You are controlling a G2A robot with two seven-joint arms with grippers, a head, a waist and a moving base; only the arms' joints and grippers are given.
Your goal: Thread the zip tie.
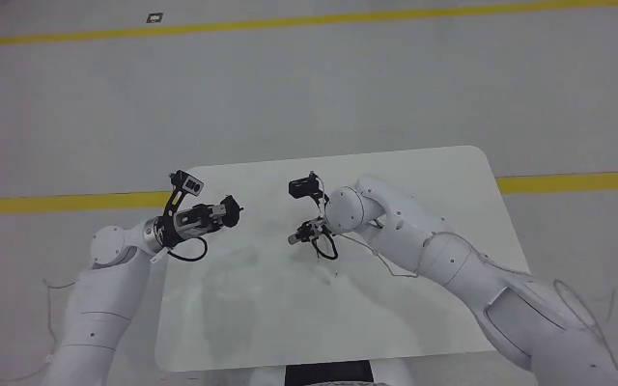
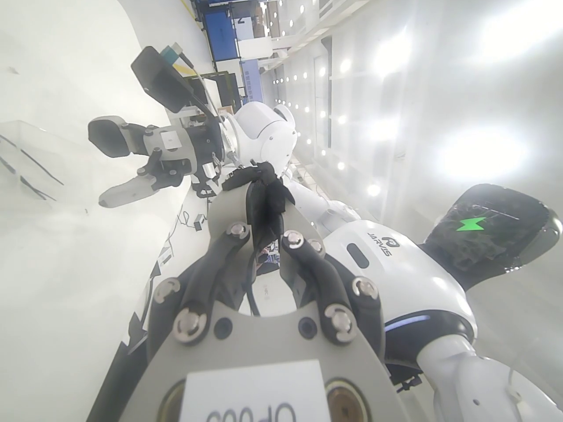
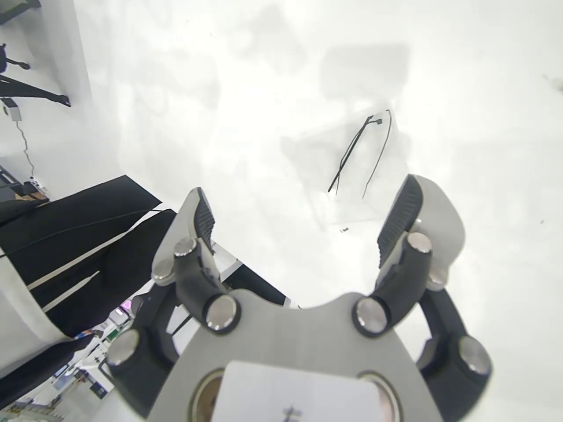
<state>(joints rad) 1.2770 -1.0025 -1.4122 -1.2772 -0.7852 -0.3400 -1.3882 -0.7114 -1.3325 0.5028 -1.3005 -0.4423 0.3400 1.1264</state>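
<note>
Thin black zip ties (image 3: 351, 151) lie loose in a clear tray (image 3: 308, 155) just ahead of the right end effector (image 3: 303, 217), apart from it. That end effector is spread wide and grips nothing. The left end effector (image 2: 266, 195) sits off to the side over the table's left part, pointing toward the right one. Its fingers are pressed together with dark material bunched at the tips, and whether a tie is among it cannot be told. The tray sits on a white table (image 1: 425, 193). Around it is a grey floor (image 1: 541, 87) crossed by yellow lines (image 1: 290, 21), with blue racks (image 2: 220, 23) farther off.
</note>
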